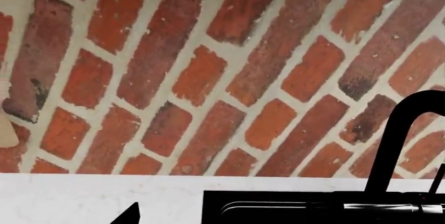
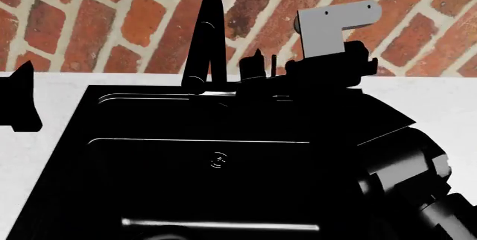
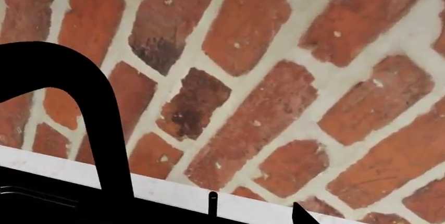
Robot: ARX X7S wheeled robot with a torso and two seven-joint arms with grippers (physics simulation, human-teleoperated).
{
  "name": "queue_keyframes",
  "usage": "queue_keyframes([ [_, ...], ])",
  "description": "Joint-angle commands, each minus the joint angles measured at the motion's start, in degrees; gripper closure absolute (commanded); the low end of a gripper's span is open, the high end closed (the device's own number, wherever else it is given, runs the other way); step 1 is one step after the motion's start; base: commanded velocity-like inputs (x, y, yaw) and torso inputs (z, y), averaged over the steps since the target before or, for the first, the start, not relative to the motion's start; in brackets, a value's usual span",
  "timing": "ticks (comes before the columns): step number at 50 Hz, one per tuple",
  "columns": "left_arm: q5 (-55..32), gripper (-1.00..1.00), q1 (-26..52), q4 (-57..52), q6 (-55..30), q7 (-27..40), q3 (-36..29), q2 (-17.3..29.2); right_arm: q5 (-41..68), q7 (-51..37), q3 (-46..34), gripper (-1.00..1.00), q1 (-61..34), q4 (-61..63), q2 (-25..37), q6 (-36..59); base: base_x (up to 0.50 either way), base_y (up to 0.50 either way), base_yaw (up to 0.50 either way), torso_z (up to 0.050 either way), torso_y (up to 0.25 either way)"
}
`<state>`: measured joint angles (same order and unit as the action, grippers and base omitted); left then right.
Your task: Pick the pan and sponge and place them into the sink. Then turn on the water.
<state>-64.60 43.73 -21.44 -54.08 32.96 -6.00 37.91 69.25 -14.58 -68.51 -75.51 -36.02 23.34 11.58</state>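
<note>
Your head camera looked down into the sink (image 2: 149, 139) — a glossy black basin set in a white counter (image 2: 52, 156), with a small round mark on its back wall and a stepped ledge catching a thin line of light. The faucet (image 2: 209, 39) rose at the back edge, its tall arch dark against the brick wall (image 2: 97, 17). Your right arm (image 2: 387, 139) reached across the right side of the basin, a grey bracket (image 2: 335, 25) showing above its wrist, and its gripper (image 2: 257, 70) sat just to the right of the faucet's base, close beside the thin lever (image 2: 274, 64); the fingers merged with the black behind them, so you could not tell whether they were spread or closed, or whether they touched the lever. Your left gripper (image 2: 19, 100) hung at the left edge over the counter, and its state could not be read either. The right wrist camera showed the faucet's arch (image 3: 90, 109) and the lever (image 3: 212, 203) against the bricks. The pan's rim showed faintly at the bottom edge of the view, but the sponge could not be made out in the dark basin, and no stream showed under the spout.
</note>
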Motion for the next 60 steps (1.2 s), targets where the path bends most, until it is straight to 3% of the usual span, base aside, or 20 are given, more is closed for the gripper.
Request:
queue_keyframes([
  [1, 1.64, -1.0, -1.15, -0.45, 2.28, -0.94, 0.3, 0.13, 0.04, 3.32, 0.4, -1.0, -1.47, -6.79, -3.45, -0.14, 0.0, 0.0, 0.0, 0.0, 0.0],
  [17, 0.86, -1.0, 0.15, -0.56, 1.74, -0.77, 0.69, 0.96, -0.31, 3.53, 0.53, -1.0, -3.67, -7.87, -3.98, 0.69, 0.0, 0.0, 0.0, 0.0, 0.0],
  [60, 2.8, -1.0, 0.58, 0.66, 2.0, -0.66, -1.5, 0.83, -1.4, 6.7, 0.96, -1.0, -5.99, -15.61, -7.7, -0.21, 0.0, 0.0, 0.0, 0.004, -0.089],
])
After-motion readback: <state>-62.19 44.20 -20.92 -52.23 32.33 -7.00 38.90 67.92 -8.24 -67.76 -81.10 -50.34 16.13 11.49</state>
